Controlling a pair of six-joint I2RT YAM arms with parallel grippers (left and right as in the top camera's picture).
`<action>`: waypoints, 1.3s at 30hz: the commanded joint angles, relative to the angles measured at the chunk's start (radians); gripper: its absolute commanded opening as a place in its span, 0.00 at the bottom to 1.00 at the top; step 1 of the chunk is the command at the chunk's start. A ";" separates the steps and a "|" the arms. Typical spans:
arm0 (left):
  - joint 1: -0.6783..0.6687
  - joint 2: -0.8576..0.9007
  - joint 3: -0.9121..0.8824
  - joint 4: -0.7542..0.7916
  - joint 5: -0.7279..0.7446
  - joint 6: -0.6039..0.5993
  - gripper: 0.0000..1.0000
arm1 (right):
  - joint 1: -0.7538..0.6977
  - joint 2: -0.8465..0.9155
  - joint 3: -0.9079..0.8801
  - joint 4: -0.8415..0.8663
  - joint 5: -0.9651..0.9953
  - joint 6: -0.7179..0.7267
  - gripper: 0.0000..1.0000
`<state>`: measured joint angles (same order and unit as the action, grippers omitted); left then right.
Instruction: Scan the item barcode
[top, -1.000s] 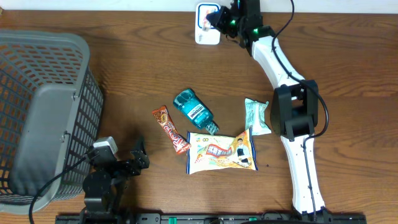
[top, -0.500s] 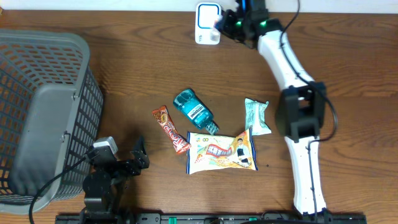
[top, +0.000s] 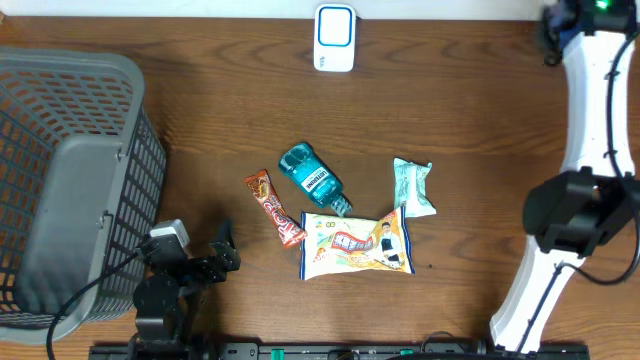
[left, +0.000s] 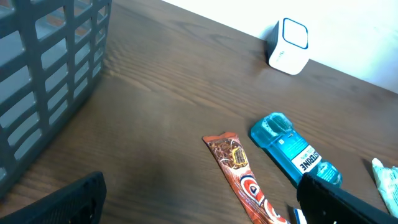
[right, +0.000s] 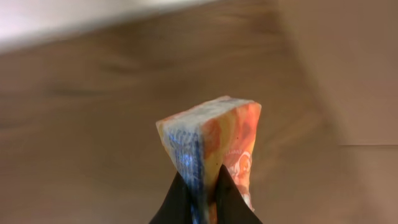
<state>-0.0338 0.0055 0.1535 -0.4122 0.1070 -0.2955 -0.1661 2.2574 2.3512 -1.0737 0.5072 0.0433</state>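
The wooden table (top: 230, 110) holds a grey basket (top: 140, 170) at left, a white scanner (top: 333, 38) at the far edge, and centrally a teal bottle (top: 310, 178), seemingly mouthwash, a snack bar (top: 274, 208), a snack bag (top: 356, 243) and a pale packet (top: 413, 187).

Tall grey plastic mesh basket (top: 70, 180) hogs the whole left side. Mid-table there's a tight clump: teal mouthwash bottle (top: 312, 178), red-brown snack bar wrapper (top: 275, 208), yellow-white chip bag (top: 356, 245), pale green packet (top: 413, 187). Wide bare strip of wooden table (top: 230, 110) between those and the white box scanner (top: 334, 38). White robot arm (top: 600, 110) lines the right edge.
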 joint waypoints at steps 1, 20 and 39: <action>0.003 -0.002 -0.006 0.000 0.010 -0.010 0.98 | -0.087 0.095 -0.090 0.023 0.187 -0.089 0.01; 0.003 -0.002 -0.006 0.000 0.010 -0.010 0.98 | -0.493 0.114 -0.369 0.311 0.294 -0.241 0.85; 0.003 -0.002 -0.006 0.000 0.010 -0.010 0.98 | -0.201 -0.134 -0.373 -0.174 -1.067 -0.143 0.99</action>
<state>-0.0338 0.0055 0.1535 -0.4126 0.1070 -0.2955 -0.3988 2.1170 1.9854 -1.1866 -0.2691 -0.0135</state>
